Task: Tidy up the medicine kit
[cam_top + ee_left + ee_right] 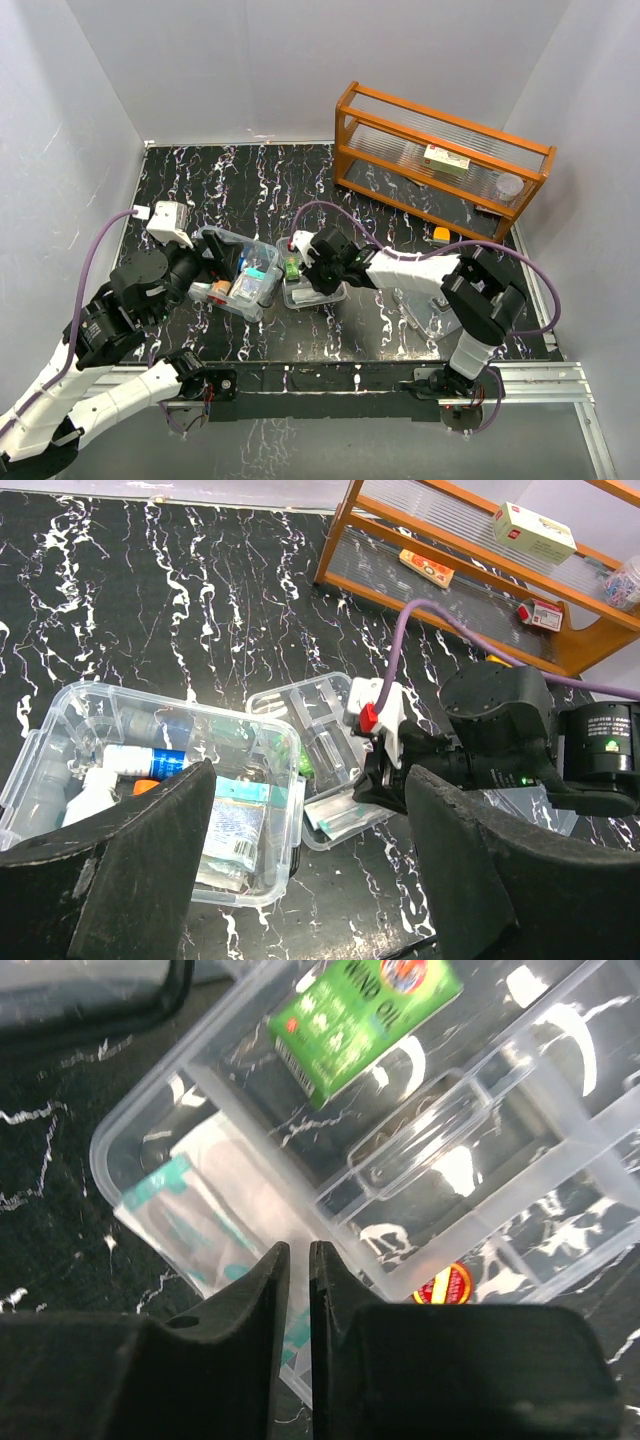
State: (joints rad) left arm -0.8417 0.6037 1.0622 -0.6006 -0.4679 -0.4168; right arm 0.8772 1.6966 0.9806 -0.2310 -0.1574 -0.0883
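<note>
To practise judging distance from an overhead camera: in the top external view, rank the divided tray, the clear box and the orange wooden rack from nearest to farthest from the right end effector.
1. divided tray: directly beneath the right end effector.
2. clear box: beside the tray, on its left.
3. orange wooden rack: far off at the back right.

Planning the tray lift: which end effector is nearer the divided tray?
Right. The right end effector sits right on the tray; the left end effector hovers open over the box beside it.
</note>
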